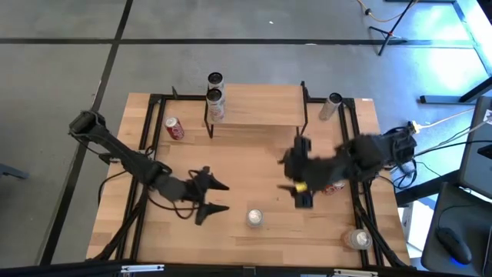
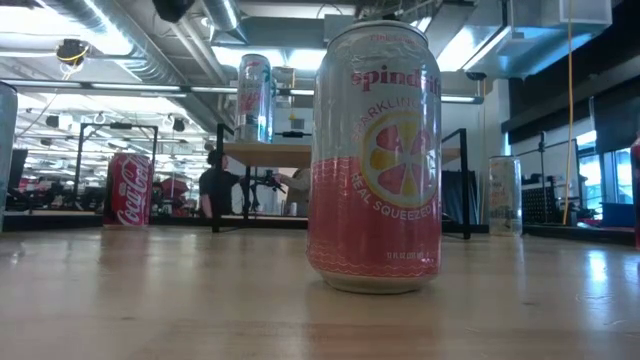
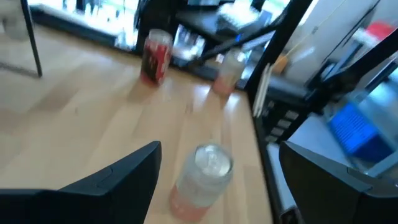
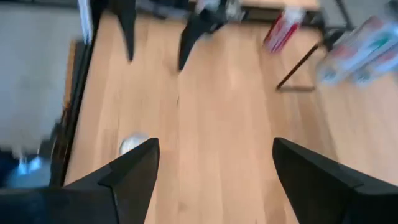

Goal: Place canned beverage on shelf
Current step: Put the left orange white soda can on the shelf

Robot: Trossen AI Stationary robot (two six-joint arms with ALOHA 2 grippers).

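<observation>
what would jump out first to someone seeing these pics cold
The pink can fills the low view, standing upright near the table's front edge between the two arms. Behind it, the shelf at the table's back holds two cans at its left end, with a red can standing on the table to its left. The left claw is open beside the pink can, and the right claw hangs open over the table.
</observation>
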